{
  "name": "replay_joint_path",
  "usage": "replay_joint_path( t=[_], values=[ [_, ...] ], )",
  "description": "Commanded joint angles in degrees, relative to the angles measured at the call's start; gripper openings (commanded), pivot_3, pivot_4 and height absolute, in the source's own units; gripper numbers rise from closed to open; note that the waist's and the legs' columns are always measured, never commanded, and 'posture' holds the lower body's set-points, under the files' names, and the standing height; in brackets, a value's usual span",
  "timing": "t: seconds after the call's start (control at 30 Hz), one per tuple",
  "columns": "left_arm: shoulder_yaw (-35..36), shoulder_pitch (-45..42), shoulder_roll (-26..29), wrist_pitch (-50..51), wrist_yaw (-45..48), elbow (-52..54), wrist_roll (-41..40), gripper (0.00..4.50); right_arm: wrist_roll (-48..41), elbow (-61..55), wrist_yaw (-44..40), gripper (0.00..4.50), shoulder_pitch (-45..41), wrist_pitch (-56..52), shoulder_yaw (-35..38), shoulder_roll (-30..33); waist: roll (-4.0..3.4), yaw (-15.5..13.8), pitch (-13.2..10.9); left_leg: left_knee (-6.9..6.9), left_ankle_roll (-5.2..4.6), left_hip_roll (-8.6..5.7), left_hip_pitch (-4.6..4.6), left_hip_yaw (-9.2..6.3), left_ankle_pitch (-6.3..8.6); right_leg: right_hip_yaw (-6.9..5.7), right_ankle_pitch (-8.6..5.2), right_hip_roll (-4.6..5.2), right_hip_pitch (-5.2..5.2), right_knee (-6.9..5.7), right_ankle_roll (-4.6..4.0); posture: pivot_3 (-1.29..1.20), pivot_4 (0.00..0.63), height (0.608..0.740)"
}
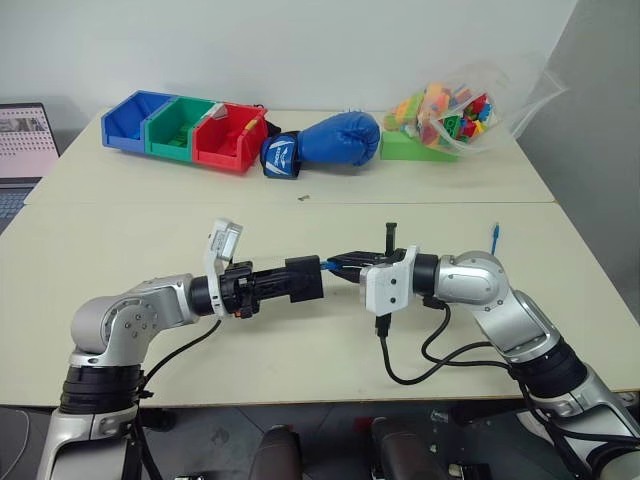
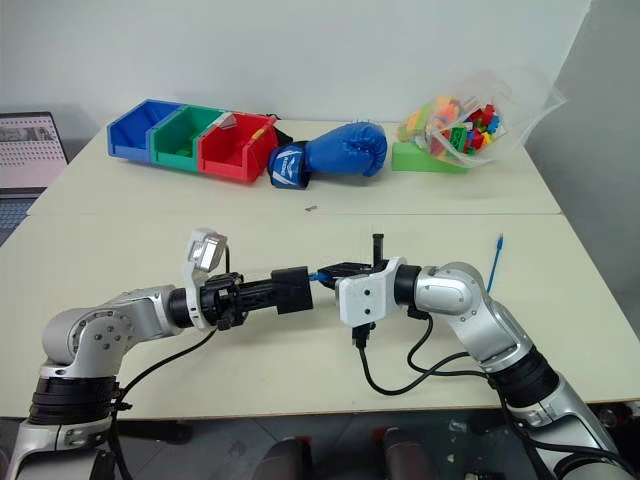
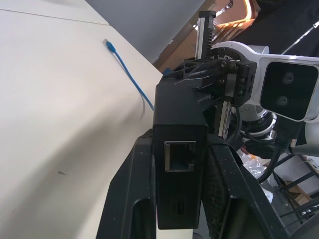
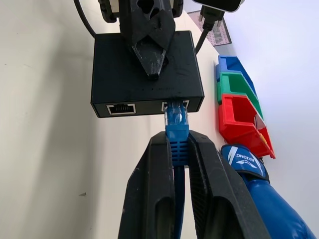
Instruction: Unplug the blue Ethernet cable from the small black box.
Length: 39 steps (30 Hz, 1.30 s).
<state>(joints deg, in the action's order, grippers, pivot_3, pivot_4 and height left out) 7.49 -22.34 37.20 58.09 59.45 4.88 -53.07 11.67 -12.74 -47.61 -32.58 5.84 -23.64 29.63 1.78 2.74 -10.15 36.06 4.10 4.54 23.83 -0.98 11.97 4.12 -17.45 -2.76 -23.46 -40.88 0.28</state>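
Blue Ethernet cable (image 4: 176, 130) is sitting plugged into the small black box (image 4: 144, 74); we are seeing right gripper (image 4: 178, 149) grasping its plug, left gripper (image 3: 177, 164) clamping the box, whose spare port is showing beside the plug.

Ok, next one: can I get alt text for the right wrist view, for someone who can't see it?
The right gripper is shut on the blue boot of the blue Ethernet cable, whose plug is still seated in a port of the small black box; the port beside it is empty. The left gripper clamps the box from the far side, above a pale table, with colored bins alongside.
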Motion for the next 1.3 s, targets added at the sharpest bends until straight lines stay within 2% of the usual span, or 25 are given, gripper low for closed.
replay_joint_path(
  t=[0.03, 0.07, 0.17, 0.27, 0.33, 0.37, 0.5, 0.7, 0.97, 1.3],
  values=[
    [-0.3, -0.4, 0.7, -1.3, 1.5, 0.0, 0.7, 0.79, -0.7, -3.2, -0.8, 0.84, 0.2, 1.1, 0.9, 0.3, 0.00, 0.0, 0.0, 0.00, 0.00, 0.00, 0.00, 0.00, 0.00, 0.00, 0.00, 0.00, 0.00, 0.00, 0.00, 0.00, 0.150, 0.740],
    [-0.4, -0.3, 1.0, -1.5, 1.9, -0.1, 0.9, 0.79, -1.0, -3.5, -1.3, 0.95, 0.4, 0.9, 1.0, 0.6, 0.00, 0.0, 0.0, 0.00, 0.00, 0.00, 0.00, 0.00, 0.00, 0.00, 0.00, 0.00, 0.00, 0.00, 0.00, 0.00, 0.150, 0.740],
    [-0.6, -0.2, 1.7, -1.8, 2.9, -0.5, 1.5, 0.79, -2.2, -4.7, -2.8, 1.75, 0.8, -0.4, 1.5, 1.3, 0.00, 0.0, 0.0, 0.00, 0.00, 0.00, 0.00, -0.01, 0.00, -0.01, 0.00, 0.00, 0.00, 0.00, 0.00, 0.00, 0.150, 0.740],
    [-1.9, -0.2, 2.5, -3.0, 4.9, -0.3, 2.8, 0.79, -7.0, -8.0, -6.6, 2.32, 1.8, -5.2, 2.9, 3.1, 0.00, -0.1, 0.0, 0.00, 0.00, 0.00, 0.00, 0.00, 0.00, 0.00, 0.00, 0.00, 0.00, 0.00, 0.00, 0.00, 0.150, 0.740],
    [-3.3, 0.0, 3.3, -5.3, 7.3, 0.4, 4.5, 0.79, -15.4, -12.4, -8.7, 2.80, 3.3, -15.6, 5.7, 3.7, 0.00, -0.3, 0.0, 0.00, 0.00, -0.01, 0.01, 0.00, 0.00, 0.00, 0.00, 0.00, 0.00, 0.01, 0.00, 0.00, 0.150, 0.740],
    [-3.9, 0.2, 3.6, -6.7, 8.5, 0.7, 5.4, 0.79, -19.2, -14.3, -9.2, 2.88, 3.9, -20.5, 7.1, 3.8, 0.00, -0.4, 0.0, 0.00, 0.00, -0.01, 0.01, 0.00, 0.00, 0.00, 0.00, 0.01, 0.01, 0.01, 0.00, 0.00, 0.150, 0.740],
    [-6.4, 1.0, 5.2, -12.9, 13.3, 3.5, 8.7, 0.79, -36.0, -18.2, -6.5, 2.88, 5.2, -42.9, 13.6, 1.6, 0.00, -0.3, 0.0, -0.01, 0.00, 0.01, -0.01, 0.00, 0.00, 0.00, -0.01, 0.01, 0.01, 0.00, -0.02, 0.00, 0.150, 0.740],
    [-7.2, 0.9, 5.2, -17.0, 16.1, 4.7, 10.4, 0.79, -50.2, -17.7, -1.1, 2.88, 5.6, -60.0, 18.0, -3.1, -0.01, -0.3, 0.0, -0.01, -0.01, 0.01, 0.00, -0.03, 0.01, 0.00, -0.04, 0.01, 0.01, 0.01, -0.06, 0.00, 0.150, 0.740],
    [-6.8, 1.4, 5.4, -18.1, 17.2, 4.8, 10.8, 0.79, -55.9, -14.5, 0.7, 2.88, 5.3, -64.8, 18.4, -4.7, -0.01, -0.3, 0.0, -0.02, -0.02, 0.00, 0.00, -0.02, 0.01, -0.02, -0.06, -0.01, 0.01, 0.03, -0.08, 0.00, 0.150, 0.740],
    [-6.8, 2.1, 5.7, -19.2, 18.3, 4.3, 11.8, 0.79, -58.0, -11.6, 1.2, 2.88, 4.1, -65.2, 18.2, -5.5, -0.01, 0.1, 0.0, -0.03, -0.02, 0.01, 0.01, -0.03, 0.01, -0.03, -0.06, -0.02, -0.01, 0.03, -0.07, 0.00, 0.150, 0.740]
  ],
)
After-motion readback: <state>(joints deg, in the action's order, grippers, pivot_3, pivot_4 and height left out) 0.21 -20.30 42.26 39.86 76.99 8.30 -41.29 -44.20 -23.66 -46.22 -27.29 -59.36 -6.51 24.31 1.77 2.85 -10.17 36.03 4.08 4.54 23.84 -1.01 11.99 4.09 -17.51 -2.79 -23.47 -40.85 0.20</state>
